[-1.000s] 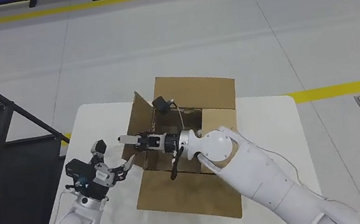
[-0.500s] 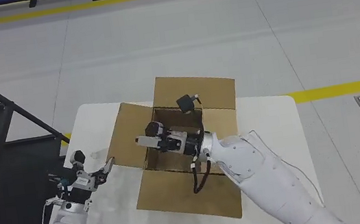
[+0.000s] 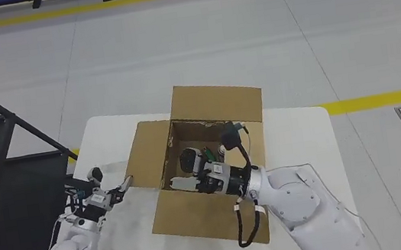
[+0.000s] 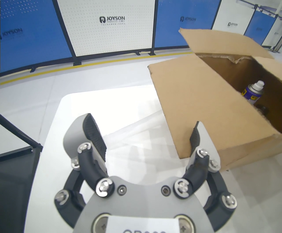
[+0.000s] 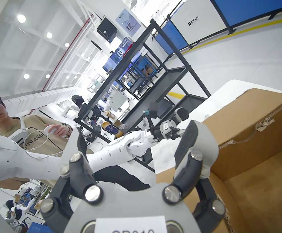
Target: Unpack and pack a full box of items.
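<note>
Box (image 3: 213,104) open, middle of table (image 3: 300,122). Spray can (image 4: 253,92) stands upright inside box, long side up-down. Right claw (image 5: 135,130) wide, empty, above box mouth, nearer can. Left claw (image 4: 143,120) wide, empty, near table's left edge, outside box flap. Likely right claw's job.

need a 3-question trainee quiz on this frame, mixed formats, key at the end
1. True or false: the left gripper has its jaws shut on a flap of the brown cardboard box.
2. Where is the blue-labelled spray can with the white cap? A: beside the box. B: inside the box. C: on top of a flap.
3. Fill in: on the right gripper, the jaws are ____ and hold nothing.
Key: 1 false, the left gripper's jaws are open; 2 B; 3 open.
</note>
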Robot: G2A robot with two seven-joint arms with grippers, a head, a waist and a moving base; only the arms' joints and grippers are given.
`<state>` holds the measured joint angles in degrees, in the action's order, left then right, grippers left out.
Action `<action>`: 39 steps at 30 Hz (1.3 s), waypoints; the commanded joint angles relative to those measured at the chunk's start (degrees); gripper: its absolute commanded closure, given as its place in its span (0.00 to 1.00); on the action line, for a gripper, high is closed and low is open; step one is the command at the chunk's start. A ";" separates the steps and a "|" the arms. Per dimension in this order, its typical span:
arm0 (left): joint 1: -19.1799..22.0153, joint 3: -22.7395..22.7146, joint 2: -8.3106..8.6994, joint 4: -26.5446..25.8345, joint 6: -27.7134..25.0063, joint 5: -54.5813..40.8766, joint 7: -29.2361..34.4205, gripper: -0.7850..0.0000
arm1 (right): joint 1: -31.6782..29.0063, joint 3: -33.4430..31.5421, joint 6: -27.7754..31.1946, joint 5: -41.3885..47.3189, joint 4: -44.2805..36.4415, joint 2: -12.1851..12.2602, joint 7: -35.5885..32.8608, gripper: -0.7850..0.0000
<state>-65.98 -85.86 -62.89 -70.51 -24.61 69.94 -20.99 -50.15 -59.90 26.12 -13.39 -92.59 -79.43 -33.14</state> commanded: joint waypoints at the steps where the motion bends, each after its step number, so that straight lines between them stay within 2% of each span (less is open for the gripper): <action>1: -1.31 -1.65 0.27 -3.50 -0.19 -0.56 -0.33 0.00 | -1.08 -0.63 1.33 0.40 -0.13 0.16 1.00 0.00; 5: -4.02 -4.19 0.67 -10.77 -0.14 -0.84 0.45 0.00 | -2.61 -2.62 3.93 -0.44 -1.17 0.68 1.65 0.00; 11: -7.47 -6.96 1.01 -25.06 -2.17 -4.41 4.25 0.00 | -7.49 -8.40 8.46 -2.49 -4.80 1.95 4.34 0.00; 15: -6.99 -4.79 0.95 -32.85 -4.23 -6.65 10.30 0.00 | -12.66 -13.66 11.27 -3.04 -7.52 2.92 6.95 0.00; 18: -4.44 0.26 0.57 -35.54 -4.35 -7.96 16.72 0.00 | -17.06 -17.79 13.39 -2.86 -9.32 3.62 8.90 0.00; 21: 0.49 6.97 -0.17 -33.10 -3.65 -11.03 24.10 0.00 | -21.61 -21.49 15.51 -2.50 -10.71 4.20 10.83 0.00; 24: 8.61 14.57 -1.48 -25.92 -2.00 -17.00 32.93 0.00 | -26.37 -25.37 17.72 -1.93 -11.40 4.76 12.84 0.00; 30: 18.95 25.68 -4.25 -13.30 -1.14 -23.92 40.81 0.00 | -32.71 -30.65 20.62 0.00 -11.21 5.49 15.61 0.00; 35: 24.54 30.78 -6.17 -5.25 -2.53 -33.25 48.11 0.00 | -34.91 -32.49 21.52 1.08 -11.19 5.89 16.24 0.00; 39: 26.87 33.20 -7.19 -1.12 -4.62 -38.64 51.99 0.00 | -35.14 -32.46 21.29 1.25 -11.34 6.06 16.28 0.00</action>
<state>-39.60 -53.07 -69.92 -72.48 -29.13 32.10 30.40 -85.30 -92.43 47.49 -12.13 -103.91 -73.40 -16.86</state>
